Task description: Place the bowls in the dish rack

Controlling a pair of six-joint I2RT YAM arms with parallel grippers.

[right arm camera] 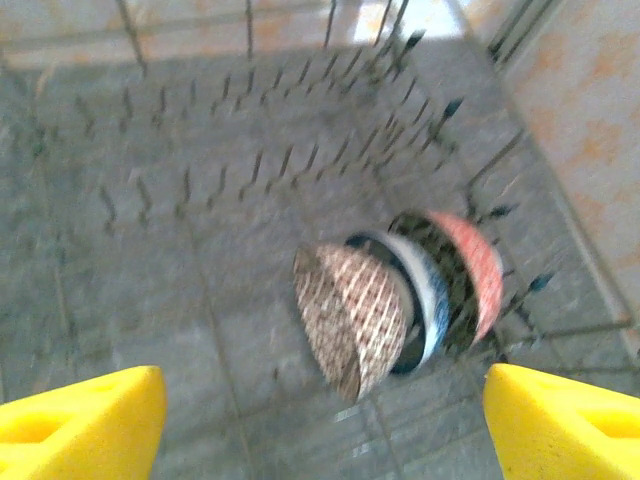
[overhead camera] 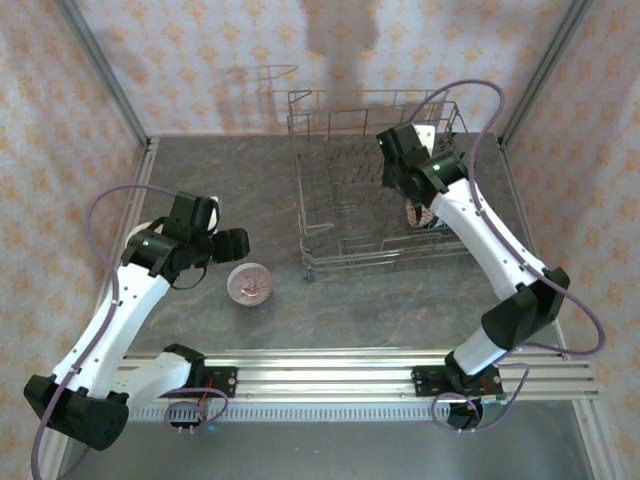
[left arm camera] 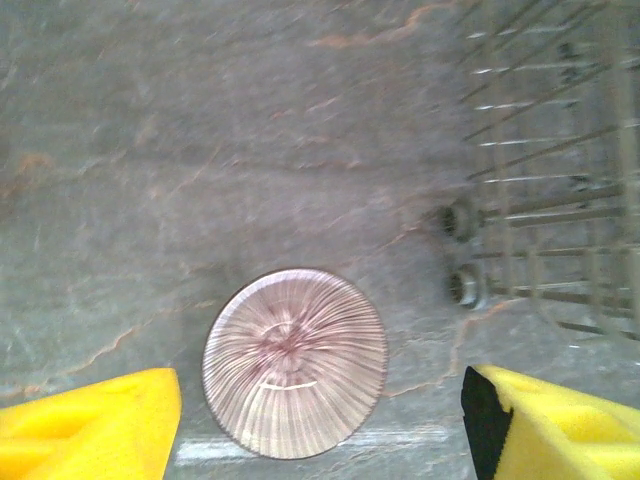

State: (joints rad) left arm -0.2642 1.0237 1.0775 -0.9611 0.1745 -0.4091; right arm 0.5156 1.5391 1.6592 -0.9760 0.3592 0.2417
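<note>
Left gripper (left arm camera: 320,425): stood partly open, empty, above pinkish bowl (left arm camera: 294,362).
Right gripper (right arm camera: 320,420): stood wide open, empty, above upright bowls (right arm camera: 360,315) in dish rack (right arm camera: 250,170).
Table (overhead camera: 210,175): grey, veined.
Walls (overhead camera: 200,60): patterned pink.

Pale pink walls (overhead camera: 200,50) dotted with orange florets are enclosing a grey, rust-veined stone-look surface (overhead camera: 200,165) — silver metal posts (overhead camera: 105,75) are bracing the corners.

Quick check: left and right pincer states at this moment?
Left pincer: partly open, empty, facing the pinkish bowl.
Right pincer: open, empty, over the dish rack.
</note>
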